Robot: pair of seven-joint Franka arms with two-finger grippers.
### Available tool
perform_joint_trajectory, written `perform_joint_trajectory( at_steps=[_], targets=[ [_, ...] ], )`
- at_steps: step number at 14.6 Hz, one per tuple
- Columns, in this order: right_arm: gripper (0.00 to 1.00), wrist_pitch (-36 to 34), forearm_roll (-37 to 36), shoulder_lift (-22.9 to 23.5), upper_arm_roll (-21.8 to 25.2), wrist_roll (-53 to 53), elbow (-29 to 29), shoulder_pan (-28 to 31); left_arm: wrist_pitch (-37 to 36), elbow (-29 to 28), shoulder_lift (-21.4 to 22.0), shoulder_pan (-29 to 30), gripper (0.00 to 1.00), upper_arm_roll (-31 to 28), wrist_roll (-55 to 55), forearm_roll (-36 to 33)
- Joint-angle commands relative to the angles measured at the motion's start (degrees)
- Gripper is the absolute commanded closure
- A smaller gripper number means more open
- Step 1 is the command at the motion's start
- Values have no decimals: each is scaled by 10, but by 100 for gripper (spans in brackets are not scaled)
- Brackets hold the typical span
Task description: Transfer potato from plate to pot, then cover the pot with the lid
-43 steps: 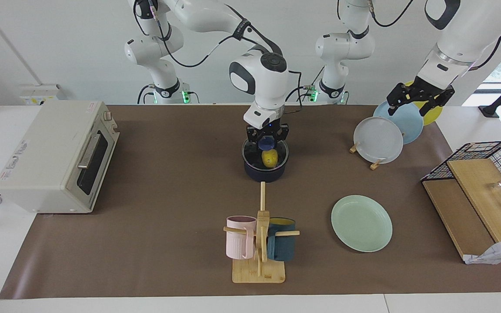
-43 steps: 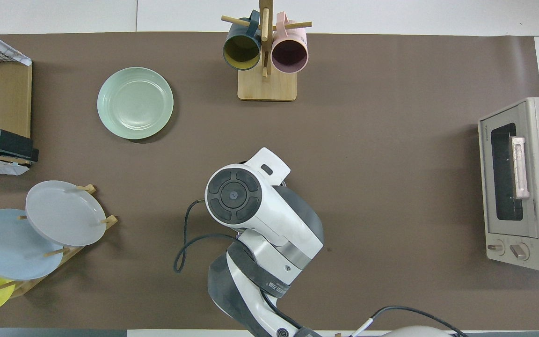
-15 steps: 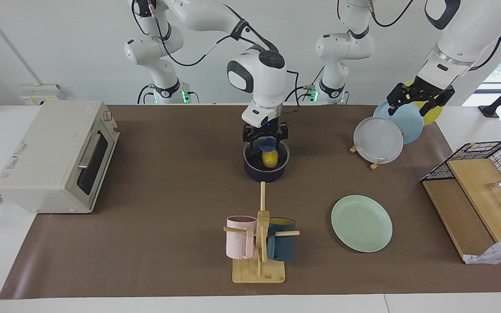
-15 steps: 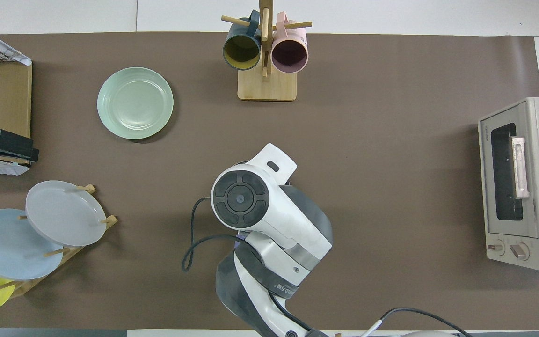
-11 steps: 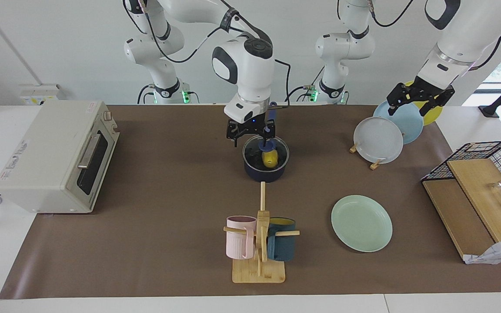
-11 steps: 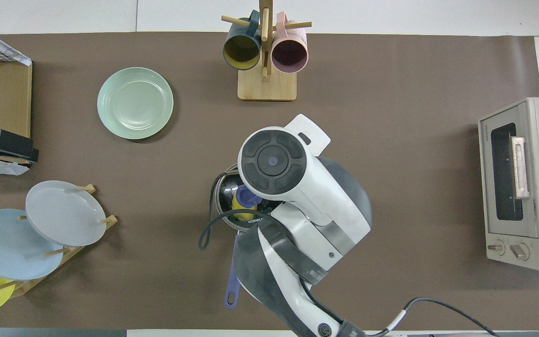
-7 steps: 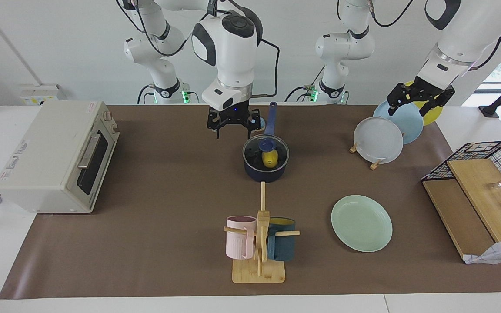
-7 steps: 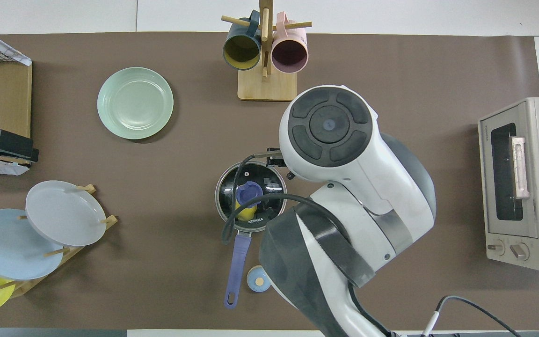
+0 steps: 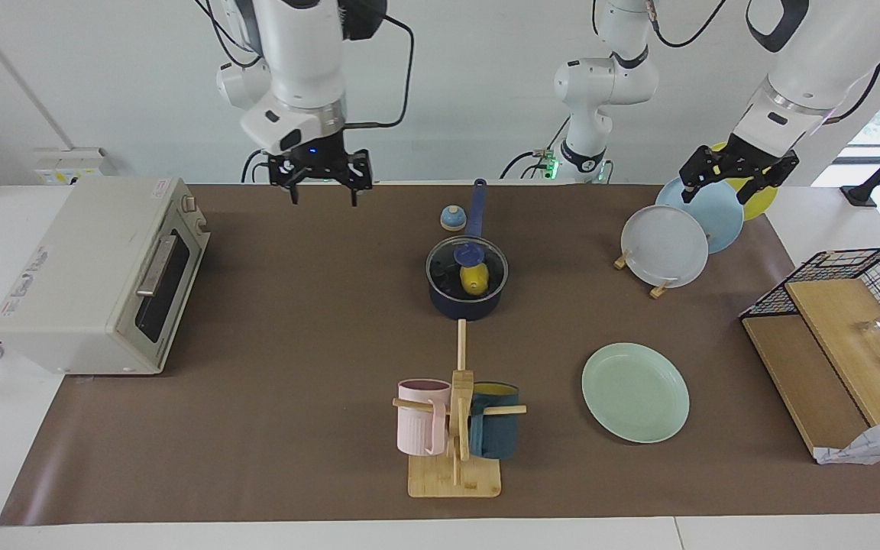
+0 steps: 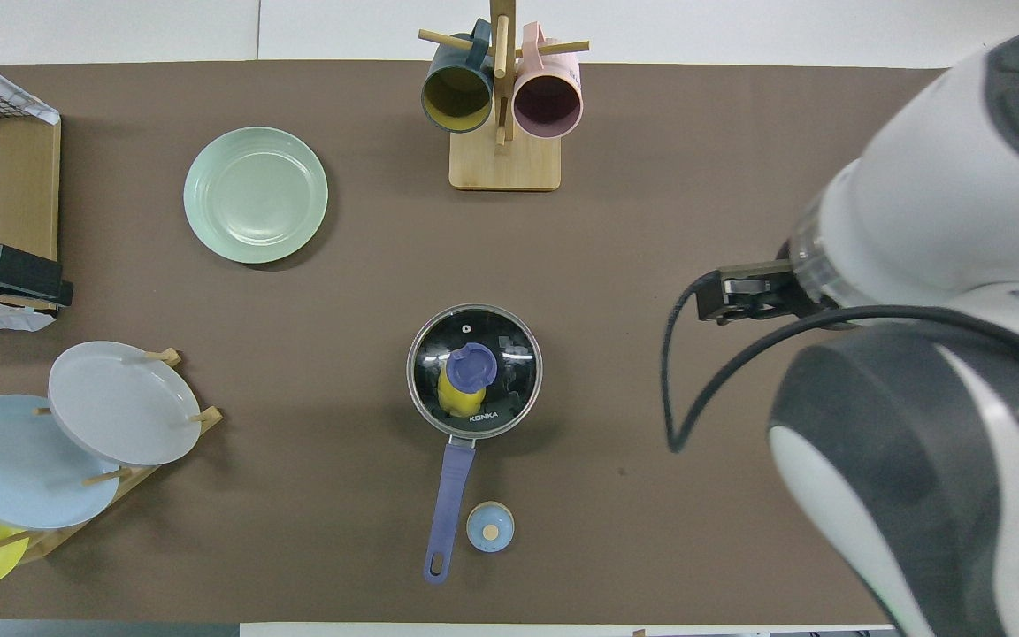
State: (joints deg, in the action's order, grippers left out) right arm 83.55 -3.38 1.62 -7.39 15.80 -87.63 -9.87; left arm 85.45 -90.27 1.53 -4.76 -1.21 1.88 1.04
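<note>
The dark blue pot (image 9: pixel 467 304) stands mid-table with its handle (image 10: pixel 448 509) pointing toward the robots. The glass lid (image 9: pixel 486 260) (image 10: pixel 509 349) sits on the pot, blue knob up. The yellow potato (image 9: pixel 473 281) (image 10: pixel 449 396) lies inside, seen through the glass. The mint-green plate (image 9: pixel 635 391) (image 10: pixel 256 195) lies bare, farther from the robots and toward the left arm's end. My right gripper (image 9: pixel 321 187) is open and empty, raised over the middle of the table's depth, between oven and pot. My left gripper (image 9: pixel 738 179) is open, waiting raised near the upright plates.
A toaster oven (image 9: pixel 96 275) stands at the right arm's end. A mug rack (image 9: pixel 455 428) with a pink and a teal mug stands farther from the robots than the pot. A small bell (image 9: pixel 451 218) sits beside the pot's handle. A plate rack (image 9: pixel 665 244) and a wire basket shelf (image 9: pixel 837 328) stand at the left arm's end.
My right gripper let go of the lid's knob, rose and swung away toward the toaster oven's end. The lid stays on the pot. The left arm has not moved.
</note>
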Motion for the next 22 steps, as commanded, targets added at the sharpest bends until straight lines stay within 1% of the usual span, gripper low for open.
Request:
perform_joint_trajectory(
  at_steps=[1, 3, 6, 8, 15, 22],
  targets=[
    [0, 4, 12, -39, -6, -66, -51, 54, 8, -19, 17, 6, 0, 6, -5, -13],
    [0, 6, 11, -39, -1, -83, -50, 73, 8, -19, 17, 6, 0, 6, -5, -13],
    [0, 17, 2, -30, 19, -98, -44, 75, 8, -19, 17, 6, 0, 6, -5, -13],
    [0, 16, 4, -22, 19, -98, -39, 78, 8, -19, 17, 6, 0, 6, -5, -13],
    [0, 14, 11, -20, 12, -98, -39, 113, 8, -19, 17, 6, 0, 6, -5, -13],
    [0, 8, 15, -23, 15, -104, -41, 114, 8, -19, 17, 6, 0, 6, -5, -13]
  ],
)
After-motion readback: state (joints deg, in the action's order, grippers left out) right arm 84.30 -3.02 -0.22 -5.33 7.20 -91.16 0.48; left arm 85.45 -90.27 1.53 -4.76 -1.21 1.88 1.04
